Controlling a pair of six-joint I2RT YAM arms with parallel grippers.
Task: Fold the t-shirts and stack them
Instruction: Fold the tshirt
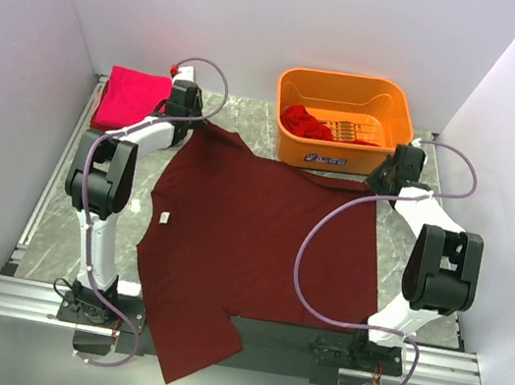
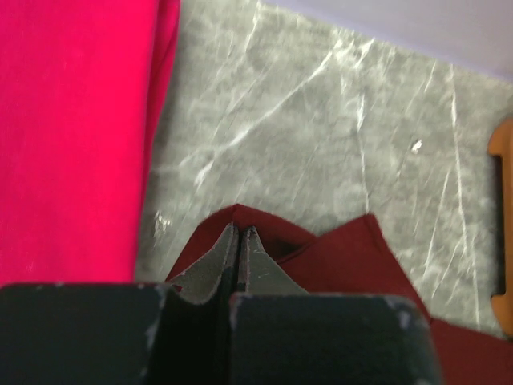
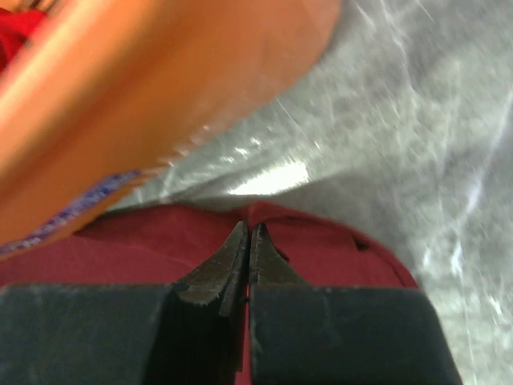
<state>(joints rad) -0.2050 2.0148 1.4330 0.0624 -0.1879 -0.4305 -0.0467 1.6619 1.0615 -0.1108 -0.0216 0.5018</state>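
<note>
Your left gripper (image 2: pixel 240 234) and right gripper (image 3: pixel 249 234) each pinch the maroon shirt's (image 1: pixel 259 243) edge nearest the basket (image 1: pixel 290 148). Flat, it runs along the basket's front, collar left of it, beside bare table (image 1: pixel 241 115).

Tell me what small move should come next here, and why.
Probably lift both end effectors a little and draw the pinched edge toward the near edge. The left end effector and right end effector are each shut on the far edge of the maroon t-shirt, which lies spread flat and unfolded on the table.
</note>
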